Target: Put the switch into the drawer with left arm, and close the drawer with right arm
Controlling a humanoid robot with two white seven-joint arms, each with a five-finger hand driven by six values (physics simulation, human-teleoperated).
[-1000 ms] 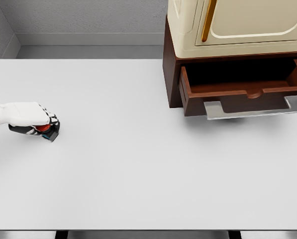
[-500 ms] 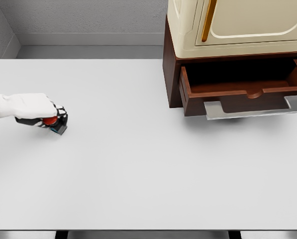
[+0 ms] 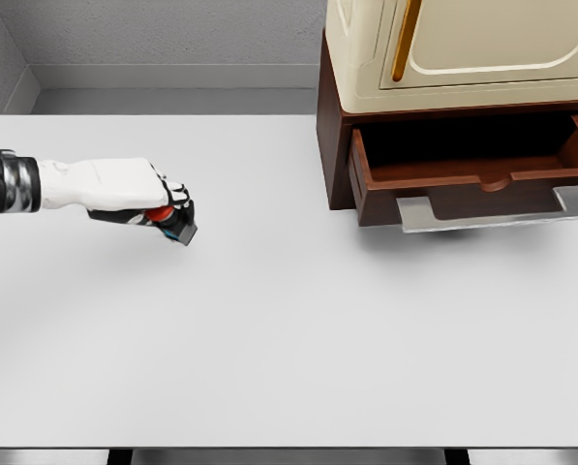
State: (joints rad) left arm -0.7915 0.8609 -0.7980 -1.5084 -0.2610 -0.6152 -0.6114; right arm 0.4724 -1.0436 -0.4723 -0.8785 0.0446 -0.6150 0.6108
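matt white table (image 3: pixel 289 339); brown wooden drawer (image 3: pixel 472 179), metal handle (image 3: pixel 497 215).

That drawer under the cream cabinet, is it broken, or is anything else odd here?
Nothing stands out. The drawer is simply pulled open and sits level, its inside dark. The left hand holds the switch above the white table.

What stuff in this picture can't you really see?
- The switch: mostly covered by the left hand; only a red and blue bit shows in the head view.
- The back of the drawer: too dark, shaded by the cabinet above it.
- The cabinet's top: cut off by the picture's upper edge.
- The right arm: not in the picture.
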